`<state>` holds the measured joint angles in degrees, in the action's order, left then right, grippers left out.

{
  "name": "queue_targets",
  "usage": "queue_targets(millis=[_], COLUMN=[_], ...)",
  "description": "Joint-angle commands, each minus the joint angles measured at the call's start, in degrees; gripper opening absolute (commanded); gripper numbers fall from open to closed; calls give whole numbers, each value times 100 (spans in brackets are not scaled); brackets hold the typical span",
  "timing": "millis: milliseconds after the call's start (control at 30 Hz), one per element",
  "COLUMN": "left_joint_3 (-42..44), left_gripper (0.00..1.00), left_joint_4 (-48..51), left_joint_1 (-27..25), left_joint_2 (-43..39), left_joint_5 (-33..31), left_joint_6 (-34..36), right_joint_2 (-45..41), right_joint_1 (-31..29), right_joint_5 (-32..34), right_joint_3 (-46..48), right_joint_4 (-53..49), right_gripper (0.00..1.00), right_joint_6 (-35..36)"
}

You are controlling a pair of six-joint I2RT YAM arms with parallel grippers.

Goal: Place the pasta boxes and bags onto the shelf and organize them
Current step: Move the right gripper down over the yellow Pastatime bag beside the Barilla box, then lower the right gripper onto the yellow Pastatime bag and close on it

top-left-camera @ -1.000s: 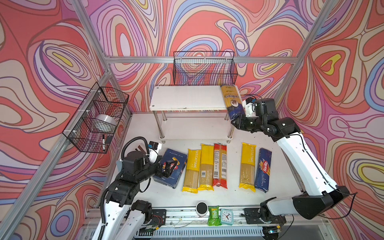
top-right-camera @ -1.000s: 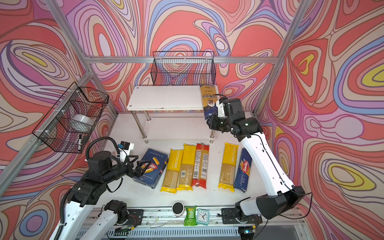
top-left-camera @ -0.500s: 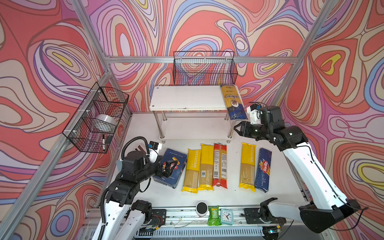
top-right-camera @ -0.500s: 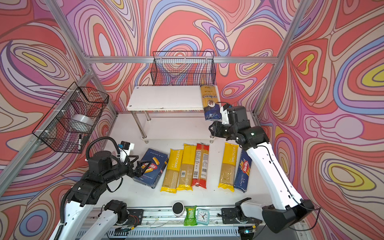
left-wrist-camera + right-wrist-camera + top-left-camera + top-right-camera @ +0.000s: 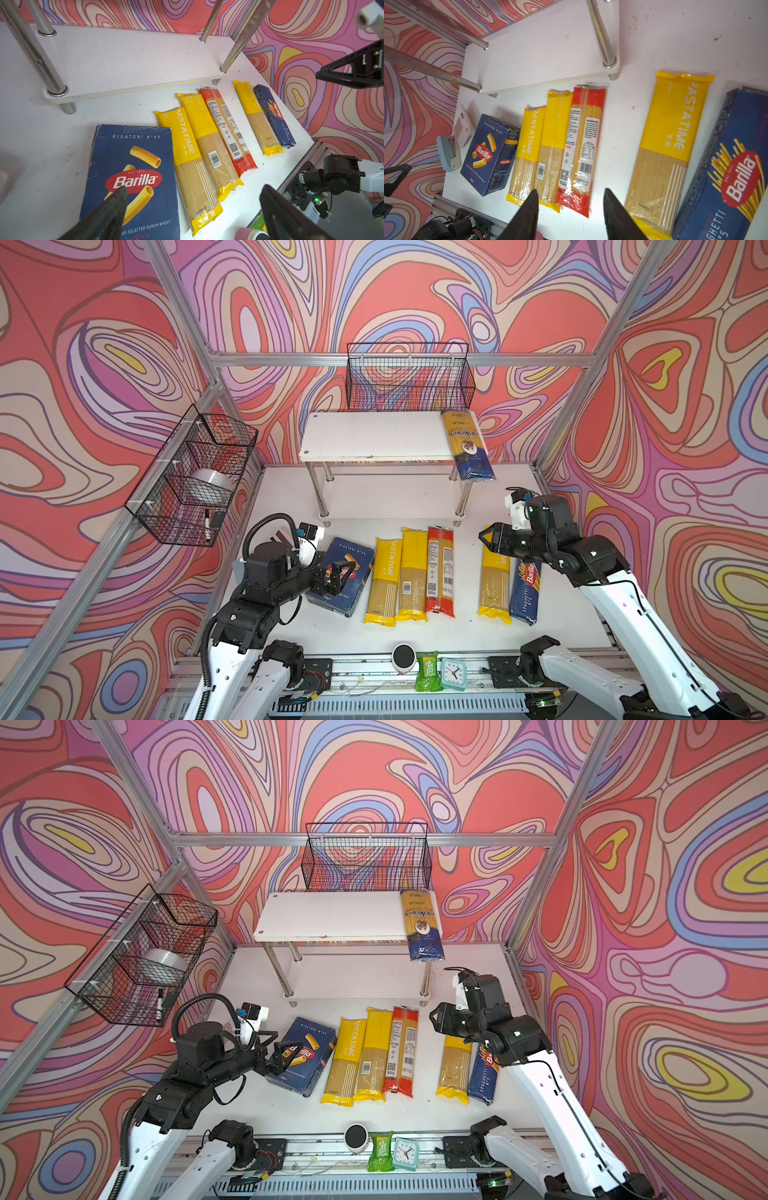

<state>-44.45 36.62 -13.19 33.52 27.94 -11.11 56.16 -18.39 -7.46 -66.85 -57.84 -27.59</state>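
Left gripper [image 5: 341, 572]: fingers spread wide, empty, over wide dark blue cardboard rigatoni box [image 5: 353, 553]. One fingertip above red logo [image 5: 141, 179], other out past yellow-ended clear spaghetti packets [image 5: 182, 143]. Wide spread likely chosen for box width.

Right gripper [image 5: 571, 191]: fingers parted, nothing between. Red-ended clear packet [image 5: 583, 145] just ahead of tips.

Gold and dark blue packet [image 5: 465, 439] lies on top board of white two-tier shelf [image 5: 374, 435], far beyond right fingers. End overhangs front edge, so probably needs pushing in.

The left gripper [image 5: 194, 190], jaws spread wide, hangs over the rigatoni box [image 5: 133, 158]; beside it four spaghetti bags [image 5: 207, 135] and the spaghetti box [image 5: 274, 116] lie flat on the counter [image 5: 41, 145] before the shelf [image 5: 124, 58].
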Motion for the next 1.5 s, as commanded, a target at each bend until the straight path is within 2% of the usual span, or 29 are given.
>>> queue_targets(millis=[0, 300, 433, 533, 600, 667, 933, 1167, 1300, 1467], left_joint_3=[24, 74, 127, 133, 123, 103, 181, 217, 326, 571], left_gripper=[100, 100, 100, 100, 100, 100, 100, 100, 100, 100], left_joint_4=[-9, -167, -284, -338, -376, -342, -445, -620, -765, -1092], left_joint_1=[-26, -26, -23, -25, -26, -26, -26, -30, -43, -54], left_joint_2=[19, 59, 92, 201, 283, 300, 93, 366, 287, -34], left_joint_5=[119, 572, 809, 1014, 1186, 1168, 1063, 1471, 1338, 1198], left_joint_6=[49, 1, -49, -50, -62, -40, -52, -61, -82, -126], right_joint_2=[-107, -336, -358, -145, 15, 190, 871, 1222, 1513, 1759], right_joint_1=[20, 20, 19, 21, 20, 22, 78, 565, 1071, 1338], right_joint_5=[523, 617, 954, 1365, 1348, 1325, 1930, 1681, 1271, 1354], right_joint_3=[226, 1007, 1138, 1262, 1415, 1480, 1918, 2364, 2613, 2723], right_joint_4=[-179, -166, -119, -29, 212, 359, 982, 1921, 2418, 2641], right_gripper=[52, 58, 62, 66, 69, 70, 81, 88, 89, 90], right_joint_6=[-313, -997, -1110, -1124, -1107, -1010, -874, -840, -726, -558])
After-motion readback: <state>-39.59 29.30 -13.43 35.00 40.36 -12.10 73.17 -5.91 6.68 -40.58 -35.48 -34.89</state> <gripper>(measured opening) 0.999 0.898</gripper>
